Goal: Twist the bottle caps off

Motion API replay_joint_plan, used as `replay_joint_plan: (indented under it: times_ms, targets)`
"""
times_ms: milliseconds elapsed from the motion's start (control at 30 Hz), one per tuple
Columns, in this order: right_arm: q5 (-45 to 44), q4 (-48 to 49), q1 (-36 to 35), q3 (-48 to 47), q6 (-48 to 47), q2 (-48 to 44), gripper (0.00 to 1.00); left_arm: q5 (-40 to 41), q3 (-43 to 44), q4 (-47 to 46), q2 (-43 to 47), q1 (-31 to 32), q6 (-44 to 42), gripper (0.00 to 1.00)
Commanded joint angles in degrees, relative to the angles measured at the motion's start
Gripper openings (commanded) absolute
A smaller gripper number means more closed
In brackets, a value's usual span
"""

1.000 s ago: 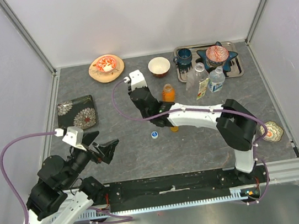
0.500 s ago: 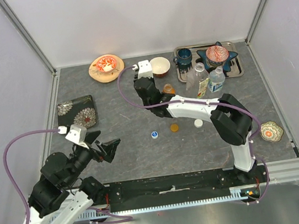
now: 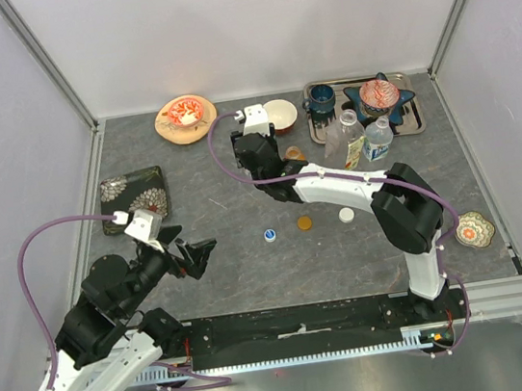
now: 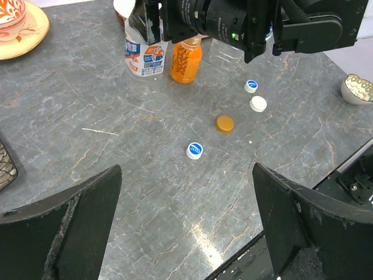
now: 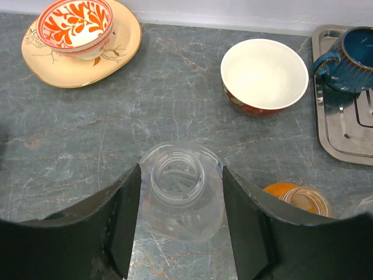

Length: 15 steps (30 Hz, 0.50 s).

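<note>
Right fingers (image 5: 180, 227) stood apart around an uncapped clear bottle (image 5: 182, 188) near the tabletop's (image 3: 231, 258) far edge, while left fingers (image 4: 186, 233) gaped wide over open front-left tabletop

Clear glossy plastic bottle (image 5: 182, 192), matt veined stone-look table (image 5: 87, 128), shiny metal tray (image 5: 344, 146)
</note>
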<state>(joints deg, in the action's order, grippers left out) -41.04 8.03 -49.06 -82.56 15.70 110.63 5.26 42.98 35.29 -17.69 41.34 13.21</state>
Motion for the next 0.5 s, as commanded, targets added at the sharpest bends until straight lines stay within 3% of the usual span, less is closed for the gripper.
replay_joint_plan:
  times_ms: [0,467]
  targets:
    - [0.43,-4.16,0.45,-1.99,0.64,-1.64,0.66,-1.48,0.26,-3.21,-1.03,-0.12,-0.2,0.99]
    - [0.96,-4.87,0.46,-2.34,0.38,-6.47,0.77,-1.83,0.0,-3.91,-1.91,-0.12,-0.64,0.99]
